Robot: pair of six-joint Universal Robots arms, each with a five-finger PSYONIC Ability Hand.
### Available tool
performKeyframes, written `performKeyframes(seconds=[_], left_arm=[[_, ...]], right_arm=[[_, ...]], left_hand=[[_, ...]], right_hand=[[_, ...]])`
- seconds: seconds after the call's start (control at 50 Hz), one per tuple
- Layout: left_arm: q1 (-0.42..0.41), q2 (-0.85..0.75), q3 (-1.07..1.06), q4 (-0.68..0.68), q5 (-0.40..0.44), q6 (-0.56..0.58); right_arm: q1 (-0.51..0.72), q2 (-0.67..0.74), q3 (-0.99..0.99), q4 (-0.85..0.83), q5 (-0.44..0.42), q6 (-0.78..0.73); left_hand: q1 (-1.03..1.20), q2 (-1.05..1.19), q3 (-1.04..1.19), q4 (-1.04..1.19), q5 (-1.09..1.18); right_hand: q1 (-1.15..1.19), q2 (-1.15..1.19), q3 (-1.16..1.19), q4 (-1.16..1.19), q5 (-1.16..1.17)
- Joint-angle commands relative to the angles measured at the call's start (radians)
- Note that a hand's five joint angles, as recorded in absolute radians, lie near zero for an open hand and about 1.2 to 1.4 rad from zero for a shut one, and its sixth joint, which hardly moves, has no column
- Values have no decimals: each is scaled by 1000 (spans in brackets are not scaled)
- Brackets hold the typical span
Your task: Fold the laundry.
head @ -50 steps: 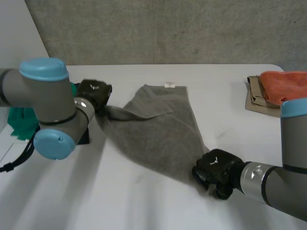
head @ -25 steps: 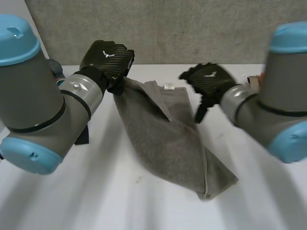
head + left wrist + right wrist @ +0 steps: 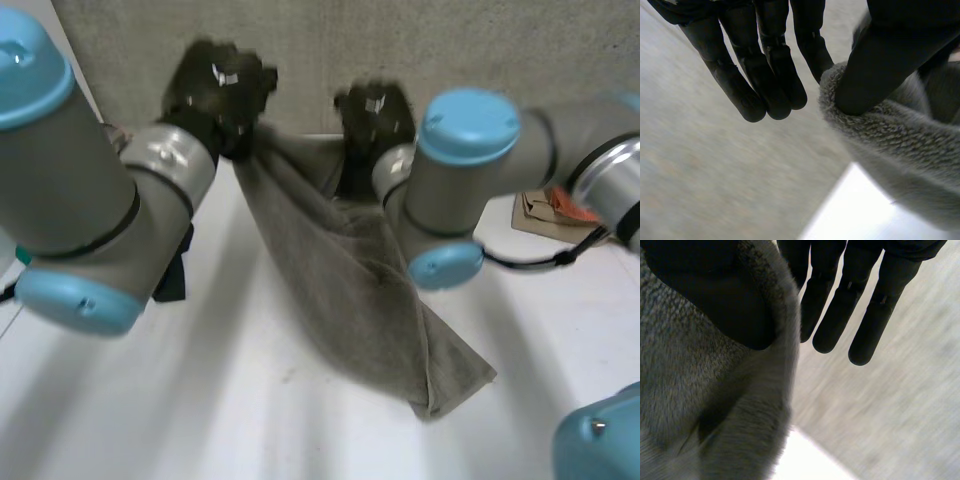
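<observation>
Towel [image 3: 360, 300] looks soft, light and floppy, so top corners seem the spots to grab. Left hand [image 3: 220, 90] and right hand [image 3: 372, 115] each pinch one with the thumb; its tail lies on the counter [image 3: 200, 400] toward the near edge.

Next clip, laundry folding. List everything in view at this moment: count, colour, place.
grey terry towel: one, grey, upper edge held up, lower end lying on the table.
white table: one, white, under everything.
tan flat item: one, tan with some orange on it, at the table's right side behind the right arm.
black object: one, black, on the table beside the left arm.
left hand: black, pinching the towel's upper edge.
right hand: black, pinching the same edge further along.
</observation>
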Motion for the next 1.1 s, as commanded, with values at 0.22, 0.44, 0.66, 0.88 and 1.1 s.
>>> performKeyframes(seconds=[0.22,0.44,0.66,0.88,1.1], left_arm=[[-104,69,170,46,-154,-42],[-264,31,-193,55,-158,-239],[-170,-40,-176,-63,-135,-334],[80,40,-308,-186,35,-305],[187,-42,-440,-94,102,-96]], right_arm=[[-126,-310,110,-237,-119,-148],[-249,-478,591,-140,-203,-141],[-348,-441,892,-186,-246,-187],[-377,-439,950,-177,-245,-210],[-368,-418,948,-174,-245,-211]], left_hand=[[238,200,209,201,237],[238,200,209,201,237],[-927,-965,-956,-964,-928],[-860,-898,-889,-897,-861],[-692,-730,-722,-729,-693]], right_hand=[[263,215,209,202,226],[263,215,209,202,226],[263,215,209,202,226],[263,215,209,202,226],[263,215,209,202,226]])
